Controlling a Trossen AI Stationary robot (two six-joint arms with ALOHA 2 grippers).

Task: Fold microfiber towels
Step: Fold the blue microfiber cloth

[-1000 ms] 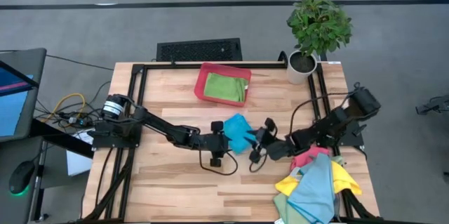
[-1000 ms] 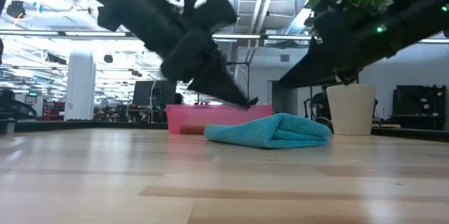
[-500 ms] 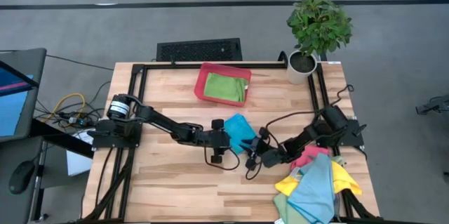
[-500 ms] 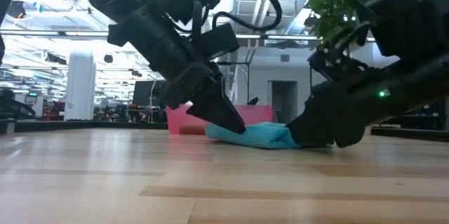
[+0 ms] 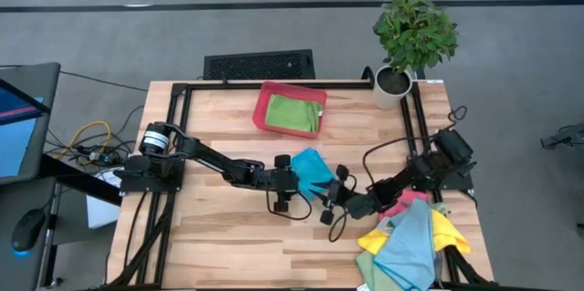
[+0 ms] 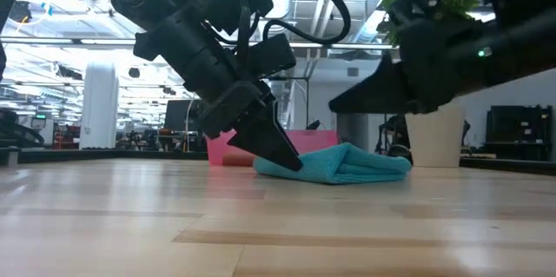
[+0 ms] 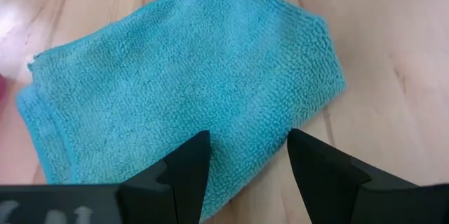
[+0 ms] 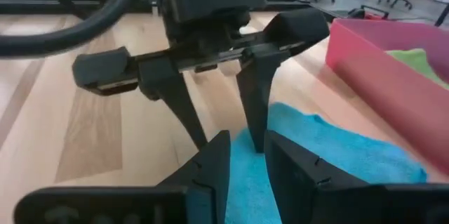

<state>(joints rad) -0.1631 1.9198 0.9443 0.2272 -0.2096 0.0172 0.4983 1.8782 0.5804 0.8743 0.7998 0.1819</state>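
Folded light blue microfiber towel (image 5: 312,171) lying mid-table on the pale wooden table (image 5: 219,236), near the rigid red rectangular tray (image 5: 267,109). Left gripper (image 7: 247,155) pressing tips down on its edge, fingers spread. Right gripper (image 5: 333,202) lifted off since half a second ago, fingers narrowly parted, empty.

A folded light blue towel (image 5: 312,171) is laid flat mid-surface. A folded green towel (image 5: 295,113) is kept inside the red tray. Yellow, pink, green and blue towels (image 5: 408,239) are heaped unfolded at the surface's corner.
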